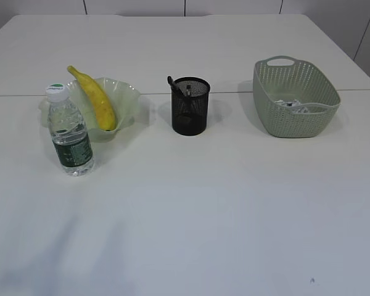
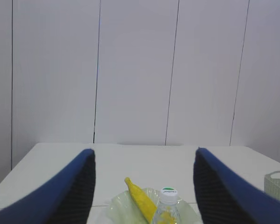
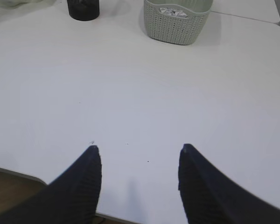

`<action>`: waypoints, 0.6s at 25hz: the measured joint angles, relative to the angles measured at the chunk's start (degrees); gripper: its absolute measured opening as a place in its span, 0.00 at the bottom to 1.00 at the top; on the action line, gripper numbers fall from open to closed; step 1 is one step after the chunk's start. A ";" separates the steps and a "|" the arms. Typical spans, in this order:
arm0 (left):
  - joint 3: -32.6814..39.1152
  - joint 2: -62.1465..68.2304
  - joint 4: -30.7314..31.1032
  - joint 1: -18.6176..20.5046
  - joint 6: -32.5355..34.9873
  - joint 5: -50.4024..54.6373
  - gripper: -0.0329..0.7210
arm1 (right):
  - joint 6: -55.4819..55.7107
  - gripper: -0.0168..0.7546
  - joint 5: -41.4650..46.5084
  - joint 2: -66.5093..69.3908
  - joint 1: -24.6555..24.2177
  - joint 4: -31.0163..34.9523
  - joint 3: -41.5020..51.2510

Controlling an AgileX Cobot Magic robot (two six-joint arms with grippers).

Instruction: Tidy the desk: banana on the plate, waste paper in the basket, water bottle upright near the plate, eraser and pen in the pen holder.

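Left pincer point(image 2: 144, 186) agape short of bottle point(image 2: 167, 210)

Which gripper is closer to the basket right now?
Right, probably. The right gripper hangs open over the table's near edge, basket ahead. The left gripper faces the banana, basket far right.

White table point(image 1: 234, 203) fills most of the exterior view, with a second white table point(image 1: 172, 49) butted against its far edge along a seam. Behind stands a pale panelled wall point(image 2: 130, 70) with thin dark vertical joints. Lighting is even and soft; brown floor point(image 3: 9, 179) shows under the near table edge.
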 joint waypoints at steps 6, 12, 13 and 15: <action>0.00 0.00 3.88 0.00 -4.19 1.87 0.66 | 0.00 0.53 0.00 0.00 0.00 0.00 0.00; 0.00 0.00 11.17 0.00 -10.88 2.63 0.66 | 0.00 0.53 0.00 0.00 0.00 0.00 0.00; 0.00 0.00 13.73 0.00 -13.07 2.86 0.66 | 0.00 0.53 0.00 0.00 0.00 0.00 0.00; 0.00 0.00 18.13 0.00 -18.04 3.06 0.66 | 0.00 0.53 0.00 0.00 0.00 0.00 0.00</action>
